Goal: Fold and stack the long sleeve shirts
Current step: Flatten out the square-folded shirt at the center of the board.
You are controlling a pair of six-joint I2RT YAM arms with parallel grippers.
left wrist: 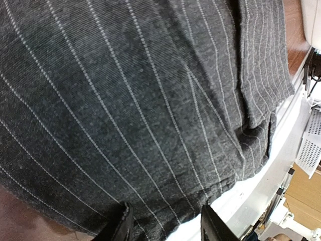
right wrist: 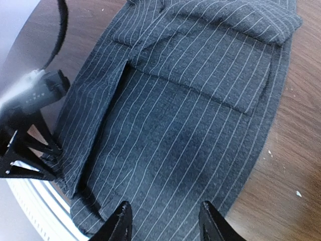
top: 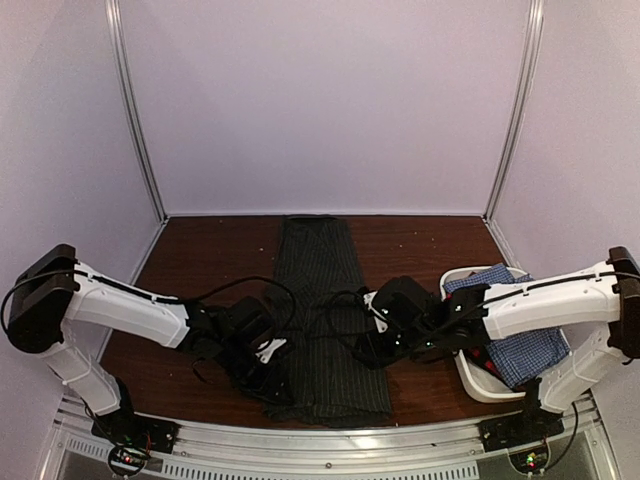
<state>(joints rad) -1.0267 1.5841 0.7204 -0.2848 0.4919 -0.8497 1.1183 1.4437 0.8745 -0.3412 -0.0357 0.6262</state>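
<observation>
Black pinstriped cloth shirt [top: 320, 300] lies narrowed lengthwise between left tool [left wrist: 165, 227] and right tool [right wrist: 163, 222], both part-open and empty; cross-folds, stacking and the blue-checked cloth shirt [top: 515, 345] behind right tool pending.

A: What stands on the dark wooden table [top: 200, 250]?
B: 1 white plastic tub [top: 478, 384], at its right side near the front edge.
A: And around it?
B: Pale lilac walls [top: 320, 100], 2 metal posts [top: 136, 110] at the back corners, and a metal rail [top: 330, 440] along the near edge.

Matt woven cloth shirt [top: 315, 260] (smooth wood table [top: 220, 250])
</observation>
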